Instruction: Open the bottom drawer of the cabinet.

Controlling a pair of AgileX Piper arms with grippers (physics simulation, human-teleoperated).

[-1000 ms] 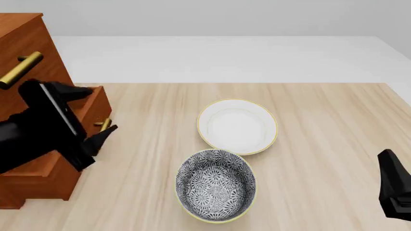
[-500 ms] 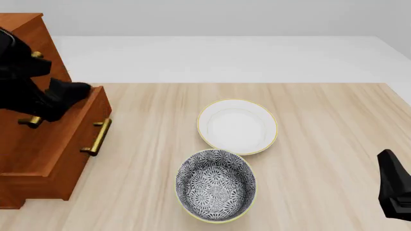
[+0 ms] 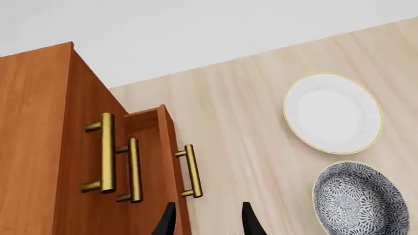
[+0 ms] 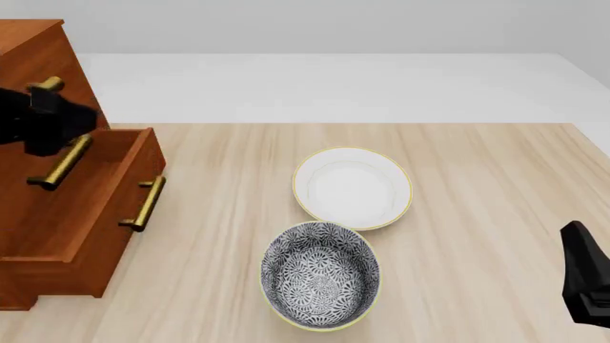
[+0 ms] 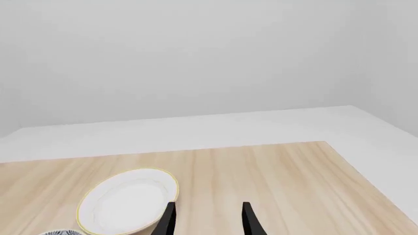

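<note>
The reddish-brown cabinet point(image 4: 38, 50) stands at the table's left edge. Its bottom drawer point(image 4: 91, 193) sticks out toward the bowls, and its brass handle point(image 4: 143, 204) is free. In the left wrist view the cabinet point(image 3: 39, 137) shows three brass handles, and the bottom drawer's handle point(image 3: 191, 170) juts out farthest. My left gripper point(image 3: 207, 226) hangs open above that drawer, holding nothing. The left arm's black body point(image 4: 43, 118) hovers in front of the upper drawers. My right gripper point(image 5: 207, 223) is open and empty, low at the right edge point(image 4: 583, 279).
A white plate with a gold rim point(image 4: 352, 187) lies at mid table. A dark patterned bowl point(image 4: 321, 275) sits just in front of it. Bare wooden tabletop point(image 4: 496, 186) stretches to the right. The plate point(image 5: 127, 200) also shows in the right wrist view.
My left arm has come away from the bottom drawer's handle, rising and drawing back to the left. The drawer stays pulled out. The right arm has not moved.
</note>
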